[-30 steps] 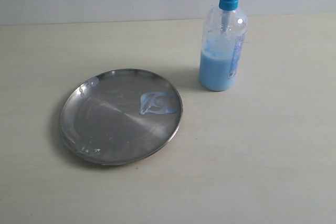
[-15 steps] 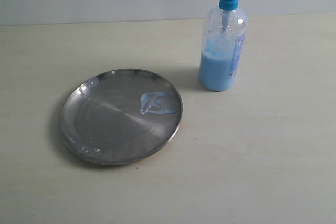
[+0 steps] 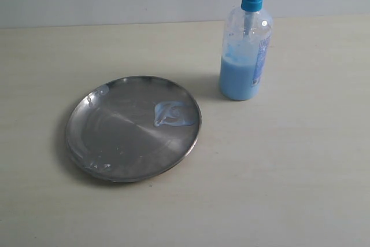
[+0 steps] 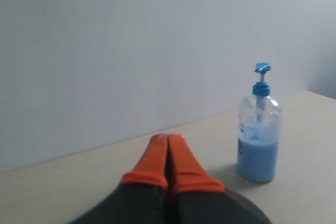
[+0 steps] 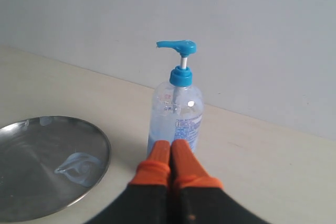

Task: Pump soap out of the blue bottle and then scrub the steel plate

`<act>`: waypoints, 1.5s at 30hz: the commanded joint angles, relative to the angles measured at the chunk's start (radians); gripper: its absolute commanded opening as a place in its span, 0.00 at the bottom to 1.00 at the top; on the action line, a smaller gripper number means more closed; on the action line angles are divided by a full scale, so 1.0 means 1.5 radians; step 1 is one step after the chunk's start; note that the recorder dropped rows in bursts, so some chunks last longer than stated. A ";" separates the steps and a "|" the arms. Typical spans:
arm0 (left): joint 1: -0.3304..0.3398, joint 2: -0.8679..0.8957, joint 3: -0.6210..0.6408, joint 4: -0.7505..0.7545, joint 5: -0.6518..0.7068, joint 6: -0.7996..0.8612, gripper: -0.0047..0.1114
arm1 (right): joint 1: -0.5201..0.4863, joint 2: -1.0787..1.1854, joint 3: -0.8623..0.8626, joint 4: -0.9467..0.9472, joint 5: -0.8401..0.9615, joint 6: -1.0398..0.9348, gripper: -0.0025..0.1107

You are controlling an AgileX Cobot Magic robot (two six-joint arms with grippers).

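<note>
Currently my right hand (image 5: 170, 153) is closed, fingers pressed together, gripping nothing; my left hand (image 4: 167, 150) is likewise closed and empty.

Risks: the blue bottle (image 5: 177, 111) is tall and unsupported. An off-centre press on its pump head (image 5: 177, 46) would likely tip or skid it. It stands apart from the steel plate (image 5: 31, 182), so fresh soap could land on the desk (image 5: 273, 171). The plate rests loose and may slide under scrubbing if my other hand does not steady it. No scrubber is in view.

Condition: the bottle stands upright directly ahead of my right hand, roughly half full of pale blue liquid. The plate lies ahead, toward my left hand's side, streaky and reflective. It carries a light-blue soap smear (image 5: 76, 167) near the rim closest to the bottle.
</note>
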 commanded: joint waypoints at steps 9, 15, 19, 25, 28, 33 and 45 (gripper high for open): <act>0.161 -0.083 0.087 0.002 -0.025 -0.045 0.04 | 0.001 -0.006 0.002 0.000 -0.022 0.001 0.02; 0.237 -0.106 0.140 0.047 -0.036 -0.141 0.04 | 0.001 -0.006 0.002 0.000 -0.022 0.001 0.02; 0.245 -0.106 0.172 0.120 -0.037 -0.204 0.04 | 0.001 -0.006 0.002 0.000 -0.021 0.001 0.02; 0.245 -0.106 0.224 0.164 -0.046 -0.254 0.04 | 0.001 -0.006 0.002 0.000 -0.021 0.001 0.02; 0.245 -0.106 0.224 0.164 -0.032 -0.255 0.04 | 0.001 -0.006 0.002 0.000 -0.021 0.001 0.02; 0.246 -0.106 0.224 0.164 -0.029 -0.253 0.04 | 0.001 -0.006 0.002 0.000 -0.021 0.001 0.02; 0.275 -0.106 0.224 0.147 0.061 -0.253 0.04 | 0.001 -0.006 0.002 0.000 -0.021 0.001 0.02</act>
